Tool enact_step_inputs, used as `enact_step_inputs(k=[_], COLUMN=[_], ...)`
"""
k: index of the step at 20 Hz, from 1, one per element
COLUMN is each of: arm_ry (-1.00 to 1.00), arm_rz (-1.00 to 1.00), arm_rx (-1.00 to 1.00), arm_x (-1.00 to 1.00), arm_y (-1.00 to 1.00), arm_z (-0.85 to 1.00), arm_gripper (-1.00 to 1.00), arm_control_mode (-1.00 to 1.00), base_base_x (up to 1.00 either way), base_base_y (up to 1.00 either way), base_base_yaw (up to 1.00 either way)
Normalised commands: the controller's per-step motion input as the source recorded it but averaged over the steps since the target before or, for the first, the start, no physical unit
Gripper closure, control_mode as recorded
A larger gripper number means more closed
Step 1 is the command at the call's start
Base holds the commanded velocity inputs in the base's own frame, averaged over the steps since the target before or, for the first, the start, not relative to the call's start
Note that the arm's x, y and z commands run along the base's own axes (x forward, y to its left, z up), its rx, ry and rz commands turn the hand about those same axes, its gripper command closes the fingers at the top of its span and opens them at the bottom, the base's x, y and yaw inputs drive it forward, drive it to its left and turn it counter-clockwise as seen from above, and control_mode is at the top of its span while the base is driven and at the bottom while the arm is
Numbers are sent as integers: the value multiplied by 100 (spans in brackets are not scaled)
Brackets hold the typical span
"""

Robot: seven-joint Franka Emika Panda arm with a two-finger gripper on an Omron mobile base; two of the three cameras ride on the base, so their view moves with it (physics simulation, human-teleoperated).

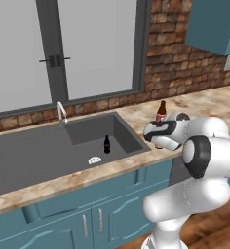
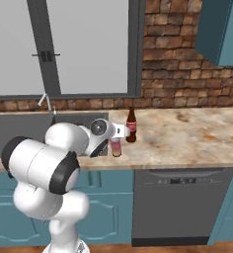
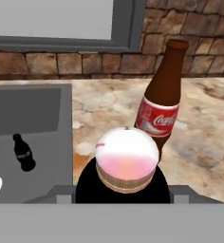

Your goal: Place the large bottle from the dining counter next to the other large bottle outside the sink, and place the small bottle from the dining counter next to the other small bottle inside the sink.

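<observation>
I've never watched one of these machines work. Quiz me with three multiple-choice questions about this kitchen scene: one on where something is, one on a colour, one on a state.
1. Where is the small dark bottle?
A. inside the sink
B. on the windowsill
C. on the floor

2. What colour is the label on the tall brown bottle?
A. green
B. red
C. blue

3. What is the gripper doing?
A. hanging open over the faucet
B. holding the pink-and-yellow bottle
C. holding the small dark bottle

Answers:
1 A, it stands upright on the basin floor.
2 B, the hand view shows a red label.
3 B, the white-capped bottle sits between its fingers, beside the brown one.
</observation>
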Motion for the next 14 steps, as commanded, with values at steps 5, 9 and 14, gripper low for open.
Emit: enact_step_inputs(k=[5,9,14], arm_ry=[-5,-2,-3], arm_rz=[0,0,0], arm_rx=[-1,0,0], arm_x=[0,0,0], arm_y=[-5,-2,-4], arm_z=[-9,-14,-6], arm_gripper=[100,-100,-100], arm_control_mode=[-100,-100,-100], base_base_x=[0,0,0], base_base_y=[0,0,0], base_base_yaw=[0,0,0])
